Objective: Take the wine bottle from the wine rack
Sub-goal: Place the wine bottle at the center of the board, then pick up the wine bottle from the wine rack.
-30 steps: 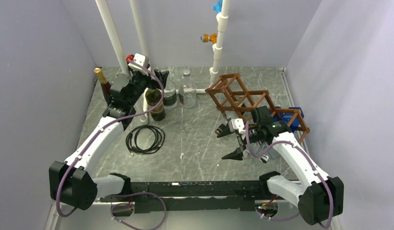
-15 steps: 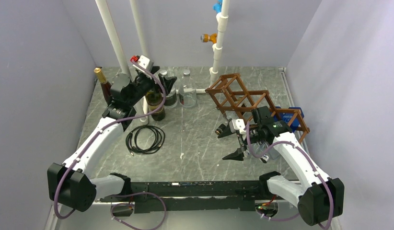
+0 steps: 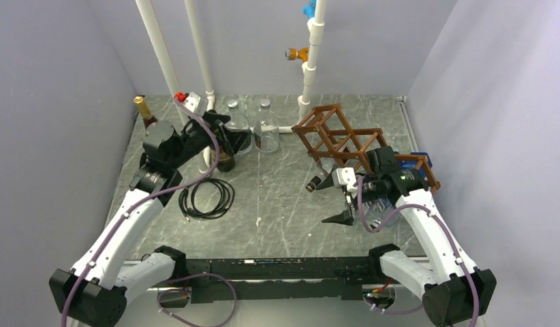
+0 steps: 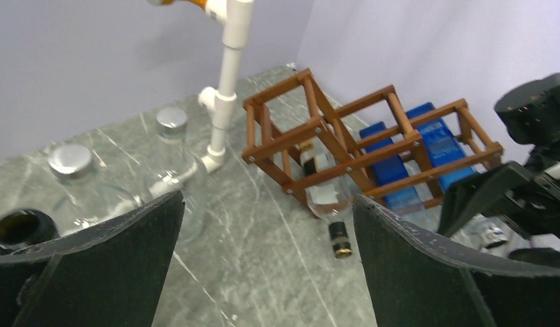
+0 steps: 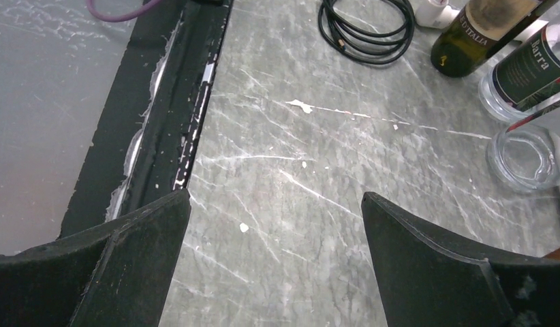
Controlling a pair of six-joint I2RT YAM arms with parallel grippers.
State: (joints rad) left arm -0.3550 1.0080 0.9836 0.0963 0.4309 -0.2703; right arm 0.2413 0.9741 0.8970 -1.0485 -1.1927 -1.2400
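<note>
From above, the left gripper (image 3: 225, 134) hangs by the upright bottles (image 3: 226, 158) at the far left, fingers spread and holding nothing. The right gripper (image 3: 330, 201), likewise spread and empty, sits just near of the wine rack (image 3: 345, 139) on the right.

Left wrist: the clear wine bottle (image 4: 323, 199) lies in a lower rack cell, its dark-capped neck poking out of the frame.

Right wrist: wide-apart fingers (image 5: 93, 272) frame marbled tabletop (image 5: 298, 204). A coiled black cable (image 5: 366, 27) and a green bottle (image 5: 478, 34) lie beyond.
</note>
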